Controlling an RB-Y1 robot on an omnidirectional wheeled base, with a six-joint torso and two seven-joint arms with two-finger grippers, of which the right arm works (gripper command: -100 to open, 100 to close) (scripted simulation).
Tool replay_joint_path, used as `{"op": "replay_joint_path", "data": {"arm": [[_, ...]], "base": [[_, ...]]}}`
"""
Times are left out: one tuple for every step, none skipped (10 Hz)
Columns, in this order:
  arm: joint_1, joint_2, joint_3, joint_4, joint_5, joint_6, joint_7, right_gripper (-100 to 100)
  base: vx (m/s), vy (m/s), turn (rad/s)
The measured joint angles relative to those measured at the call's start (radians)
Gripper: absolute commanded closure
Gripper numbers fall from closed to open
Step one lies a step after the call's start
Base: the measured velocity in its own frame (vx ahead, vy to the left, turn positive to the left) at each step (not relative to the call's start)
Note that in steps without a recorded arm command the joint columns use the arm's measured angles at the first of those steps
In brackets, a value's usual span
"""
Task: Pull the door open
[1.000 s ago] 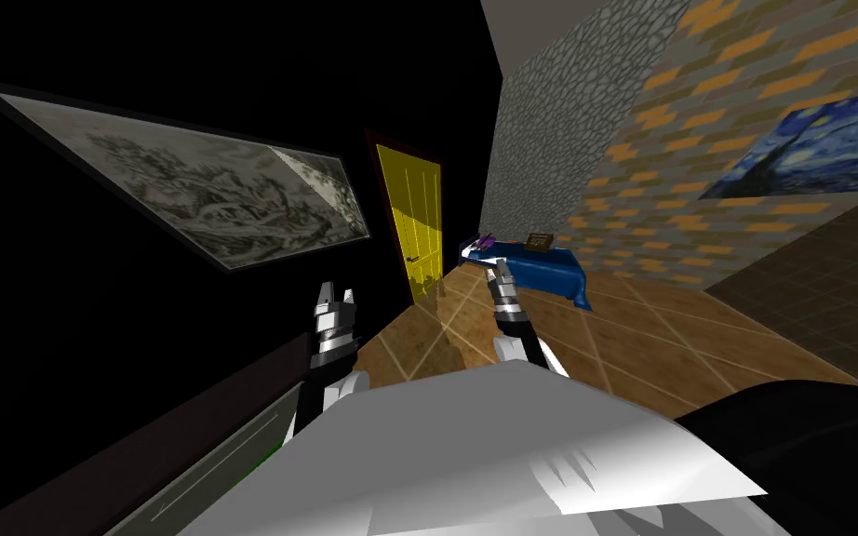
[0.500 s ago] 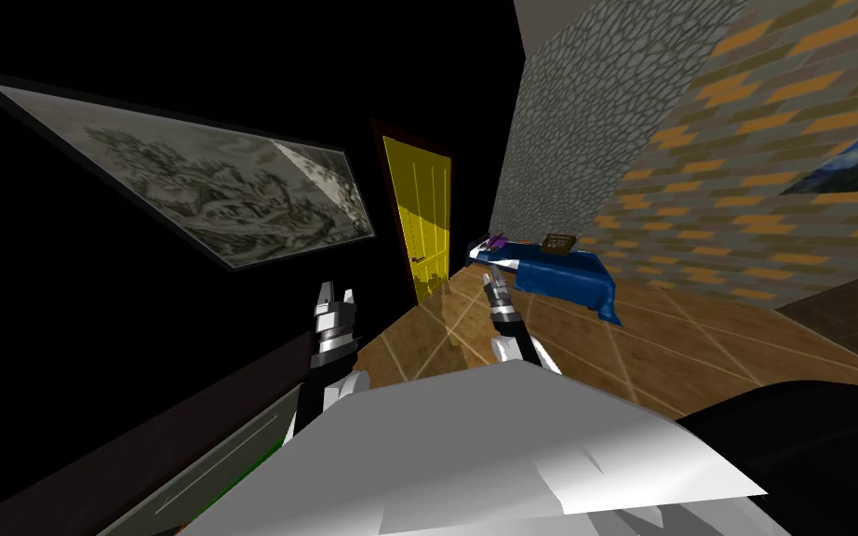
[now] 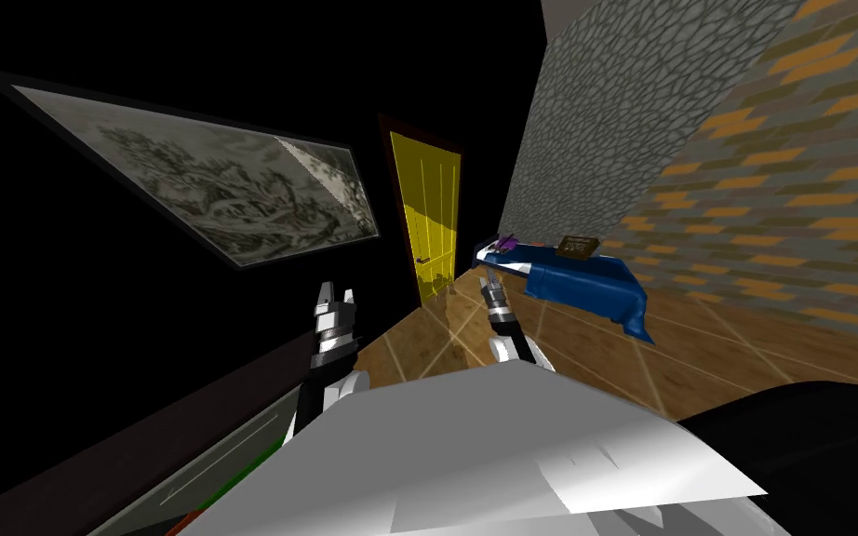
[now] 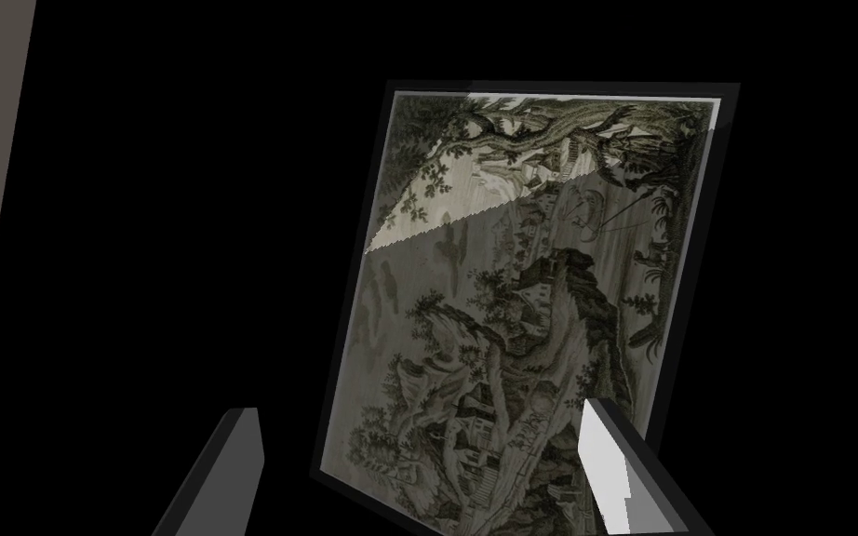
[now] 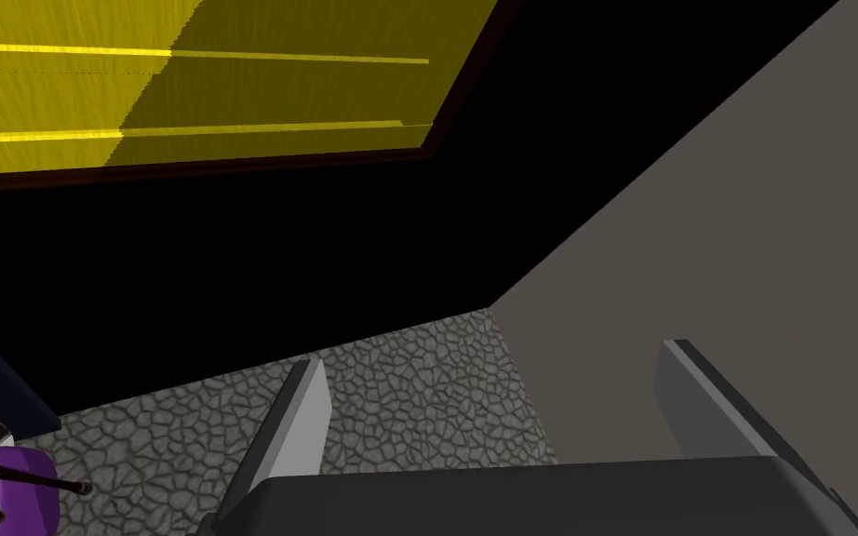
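Note:
A yellow door [image 3: 430, 216] in a dark red frame stands across the room in the head view, with a small dark handle [image 3: 424, 260] low on its left side. The same yellow door [image 5: 185, 88] shows far beyond my right hand. My right gripper [image 3: 489, 282] is held out over the floor, well short of the door, and stands open [image 5: 497, 400] with nothing between its fingers. My left gripper [image 3: 335, 296] is raised beside the dark left wall, also open [image 4: 422, 456] and empty.
A bed with a blue cover [image 3: 585, 277] stands right of the door against a grey stone wall [image 3: 604, 121]. A framed grey landscape picture [image 3: 213, 186] hangs on the left wall. Tiled wooden floor [image 3: 604, 354] lies between me and the door.
My view has swung to the left: door, bed and brick wall have slid to the right in the picture, and the blue painting has left the view. My left arm holds its pose; my right gripper has moved a little lower and further left in the picture.

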Motion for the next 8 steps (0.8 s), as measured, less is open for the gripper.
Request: {"op": "replay_joint_path", "data": {"arm": [[-0.009,-0.006,-0.002,0.023,-0.004,-0.005,-0.003,-100],[-0.012,-0.009,-0.001,0.039,-0.007,-0.009,-0.005,-100],[-0.018,-0.011,0.0,0.059,-0.009,-0.014,-0.005,-100],[-0.027,-0.015,0.0,0.083,-0.012,-0.021,-0.007,-100],[-0.033,-0.021,-0.001,0.104,-0.016,-0.026,-0.01,-100],[-0.041,-0.027,-0.003,0.126,-0.02,-0.03,-0.013,-100],[-0.049,-0.03,-0.003,0.146,-0.024,-0.034,-0.016,-100],[-0.053,-0.035,-0.003,0.169,-0.027,-0.042,-0.018,-100]], "base": [[0.075,-0.02,0.134],[0.075,-0.03,0.107],[0.082,-0.032,0.101],[0.1,-0.032,0.138],[0.092,-0.03,0.128],[0.089,-0.019,0.139],[0.098,-0.033,0.124],[0.088,-0.044,0.119]]}}
